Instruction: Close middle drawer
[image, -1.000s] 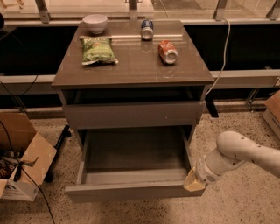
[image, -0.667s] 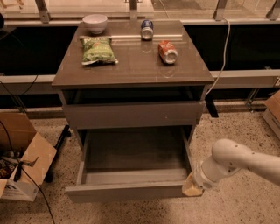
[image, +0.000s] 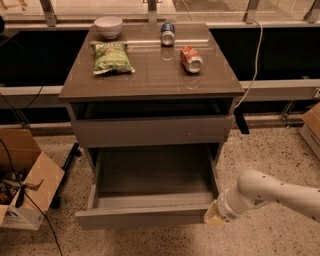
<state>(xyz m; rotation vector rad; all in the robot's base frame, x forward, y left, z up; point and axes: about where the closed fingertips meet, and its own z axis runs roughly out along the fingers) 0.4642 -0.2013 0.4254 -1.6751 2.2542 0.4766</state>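
The middle drawer (image: 150, 175) stands pulled far out of the grey-brown cabinet (image: 150, 75). Its bare grey inside shows, and its plain flat front strip (image: 140, 218) faces me low in the view. Above it is a taller grey front panel (image: 152, 131) with a tiny pale speck. My gripper (image: 212, 216) is at the end of the white arm (image: 270, 192), which comes in from the right. It sits right at the right end of the drawer's front strip, close to the floor.
On the cabinet top lie a green chip bag (image: 112, 57), a white bowl (image: 108, 26), a blue can (image: 168, 33) and a red can (image: 191, 59). An open cardboard box (image: 22, 180) stands at the left. A white cable (image: 255, 60) hangs at the right.
My arm has shifted a little left and down, bringing the gripper closer to the right end of the drawer front. The drawer stays pulled out.
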